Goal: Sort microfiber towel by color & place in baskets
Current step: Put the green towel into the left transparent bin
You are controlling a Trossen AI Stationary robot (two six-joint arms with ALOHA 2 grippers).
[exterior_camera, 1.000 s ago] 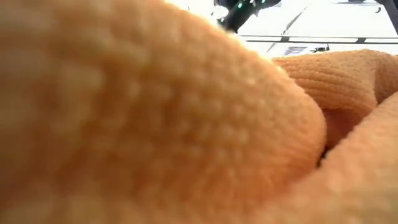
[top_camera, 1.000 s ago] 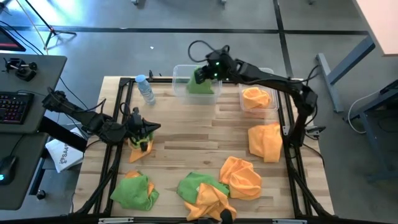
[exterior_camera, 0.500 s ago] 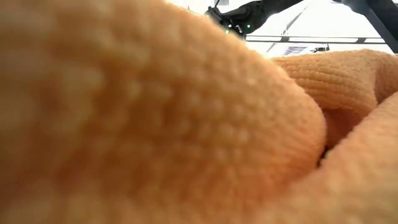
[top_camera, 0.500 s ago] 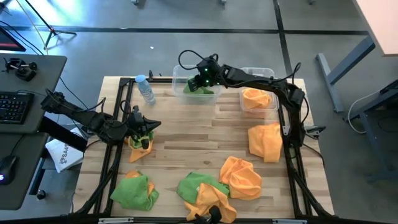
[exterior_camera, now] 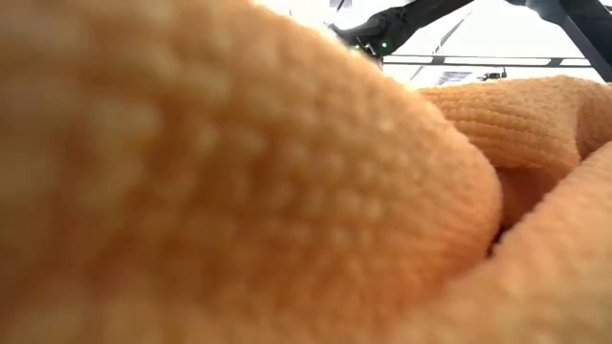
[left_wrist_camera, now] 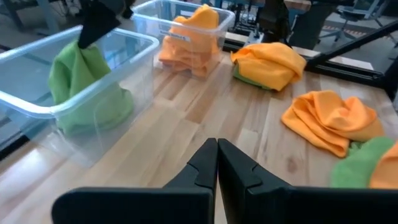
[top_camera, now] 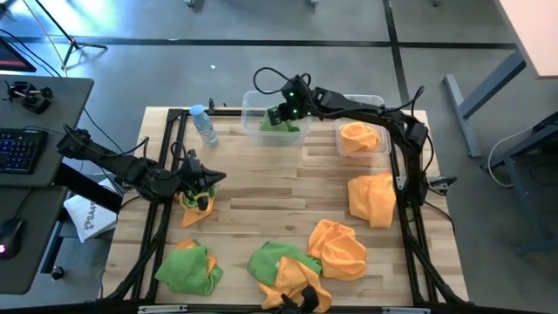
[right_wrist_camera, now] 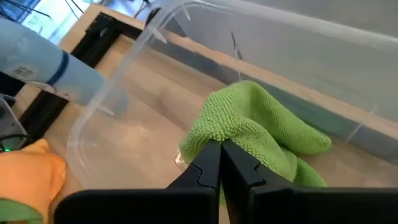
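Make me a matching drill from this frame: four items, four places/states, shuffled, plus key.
Items
1. right tool
2. narrower basket
3. water bottle
4. left tool

Places/states
A. holds orange towels
B. shut on green towel, over the wider basket
C. standing on the table's far side, left of the baskets
D. shut, empty, above an orange-and-green towel on the table's left side

Pairs: 1-B, 2-A, 3-C, 4-D

Low view is basically useless, an orange towel [exterior_camera: 239, 191] right against the lens hides the table; probably only part of the right arm peeks over.
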